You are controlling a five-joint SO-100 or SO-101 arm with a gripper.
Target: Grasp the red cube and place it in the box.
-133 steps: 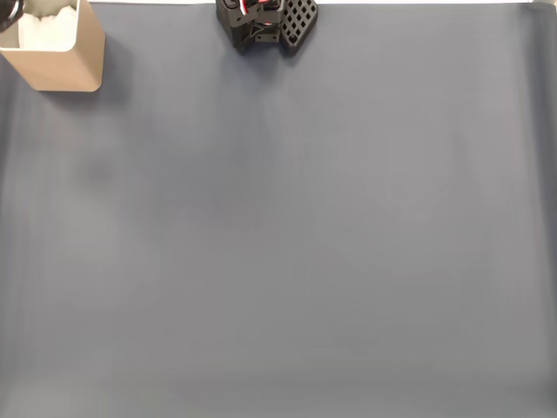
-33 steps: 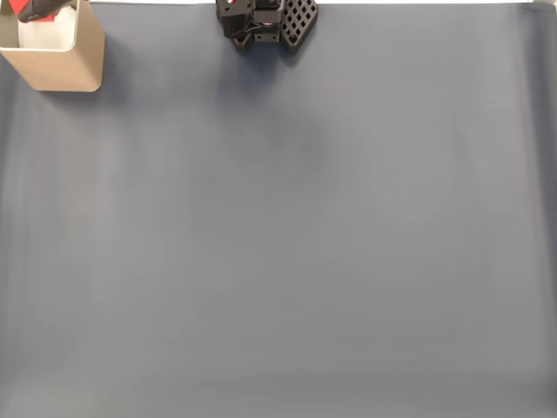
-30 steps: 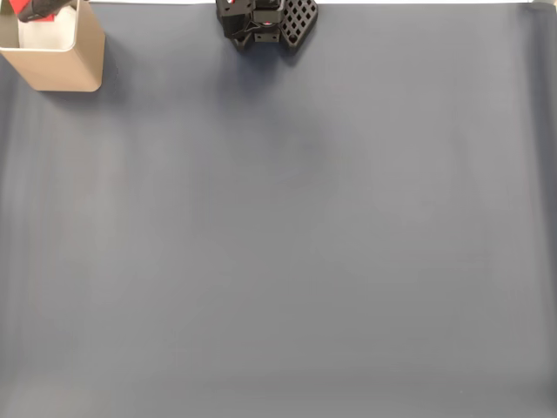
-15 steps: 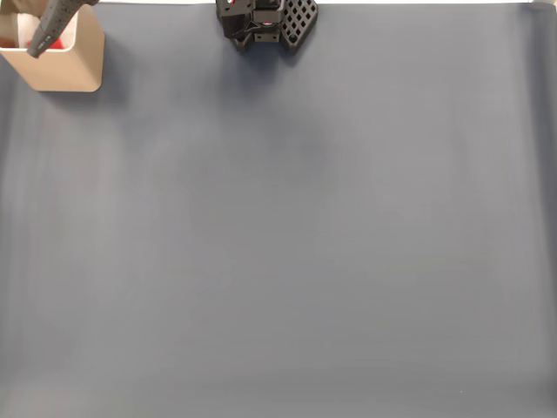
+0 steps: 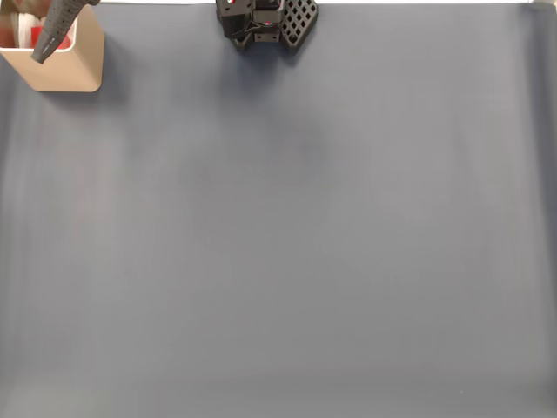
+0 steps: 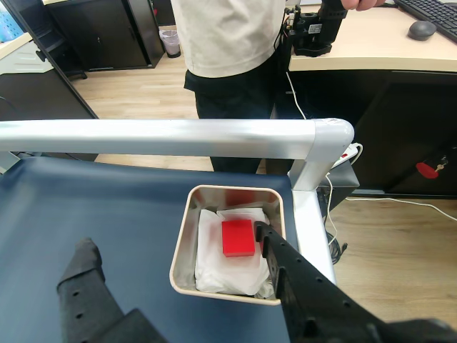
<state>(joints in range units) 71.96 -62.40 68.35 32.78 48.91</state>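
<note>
Resting on the white lining inside the tan square box (image 6: 182,250), the small bright red cube (image 6: 238,238) lies free near the centre of the wrist view. The black two-finger gripper (image 6: 175,254) hangs above it with fingers spread wide apart, holding nothing. In the fixed view, the box (image 5: 74,70) occupies the upper left corner of the dark blue-grey desk (image 5: 296,244); the cube (image 5: 38,35) shows beside a black finger (image 5: 54,30).
</note>
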